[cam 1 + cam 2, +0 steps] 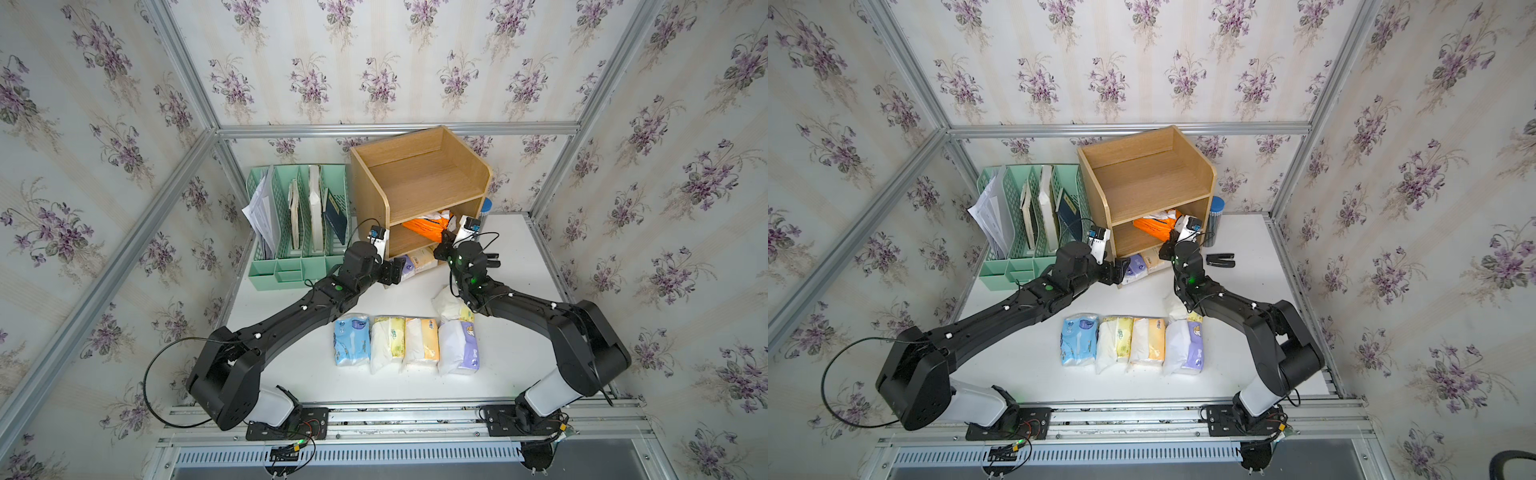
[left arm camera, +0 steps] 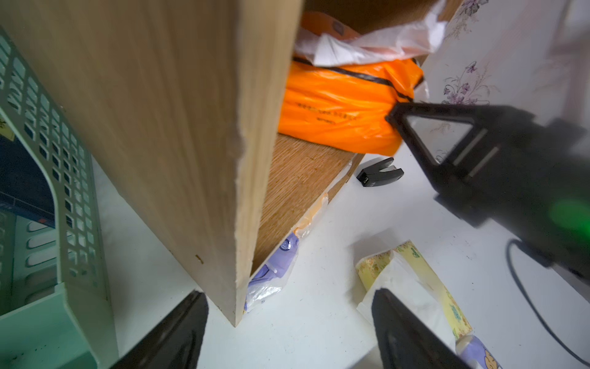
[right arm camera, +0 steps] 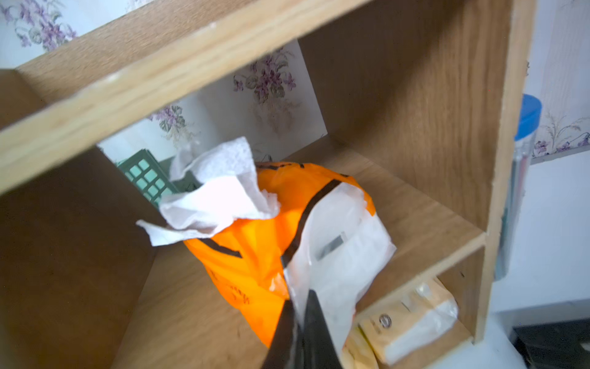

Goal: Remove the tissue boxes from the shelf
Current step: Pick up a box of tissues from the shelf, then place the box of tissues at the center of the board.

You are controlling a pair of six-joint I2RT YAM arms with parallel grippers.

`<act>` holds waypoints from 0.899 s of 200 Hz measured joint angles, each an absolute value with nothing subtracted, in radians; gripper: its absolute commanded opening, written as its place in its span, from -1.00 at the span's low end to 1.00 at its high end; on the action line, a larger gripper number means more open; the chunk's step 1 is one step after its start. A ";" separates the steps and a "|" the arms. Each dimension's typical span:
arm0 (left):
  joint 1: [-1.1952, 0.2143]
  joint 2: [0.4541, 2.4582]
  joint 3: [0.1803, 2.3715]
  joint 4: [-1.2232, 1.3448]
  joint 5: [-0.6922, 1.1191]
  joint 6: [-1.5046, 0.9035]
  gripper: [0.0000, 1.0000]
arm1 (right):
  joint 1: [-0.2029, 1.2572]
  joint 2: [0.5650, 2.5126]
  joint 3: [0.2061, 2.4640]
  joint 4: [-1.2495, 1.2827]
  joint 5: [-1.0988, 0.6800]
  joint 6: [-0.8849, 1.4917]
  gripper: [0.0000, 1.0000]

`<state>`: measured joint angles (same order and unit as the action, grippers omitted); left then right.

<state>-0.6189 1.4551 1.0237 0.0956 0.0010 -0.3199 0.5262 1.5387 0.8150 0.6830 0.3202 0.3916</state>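
Right now R gripper [image 3: 298, 303] is pinched tight on the clear wrapper end of the orange tissue pack [image 3: 252, 262]. That pack lies on the mid tier of the wooden shelf [image 1: 419, 174], w/ a loose tissue sticking out. L gripper [image 2: 289, 295] hangs wide open, holding nothing, low by the shelf's side-panel edge. Btm tier holds a purple pack [image 2: 281, 258] & cream pack [image 3: 412, 322]. On the desk [image 1: 311, 374], a row: light blue pack [image 1: 352, 340], yellow pack [image 1: 397, 338], orange-yellow pack [image 1: 430, 340], 2nd purple pack [image 1: 467, 345].
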 measured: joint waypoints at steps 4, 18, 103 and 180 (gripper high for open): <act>-0.617 1.457 1.027 0.096 -0.003 -0.322 0.70 | 0.527 1.518 0.796 0.678 0.315 0.391 -1.00; -0.614 1.468 1.037 0.094 -0.025 -0.325 0.70 | 0.527 1.433 0.719 0.658 0.306 0.385 -1.00; -0.596 1.488 1.045 0.072 -0.157 -0.393 0.71 | 0.585 1.044 0.434 0.493 0.242 0.366 -1.00; -0.498 1.383 1.028 -0.009 -0.180 -0.399 0.72 | 0.594 0.925 0.404 0.270 0.372 0.395 -1.00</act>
<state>-0.4976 1.3834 1.0283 -0.0090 -0.1802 -0.3988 0.5941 0.9253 0.4038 0.2699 0.3721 0.3950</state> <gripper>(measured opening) 0.862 0.065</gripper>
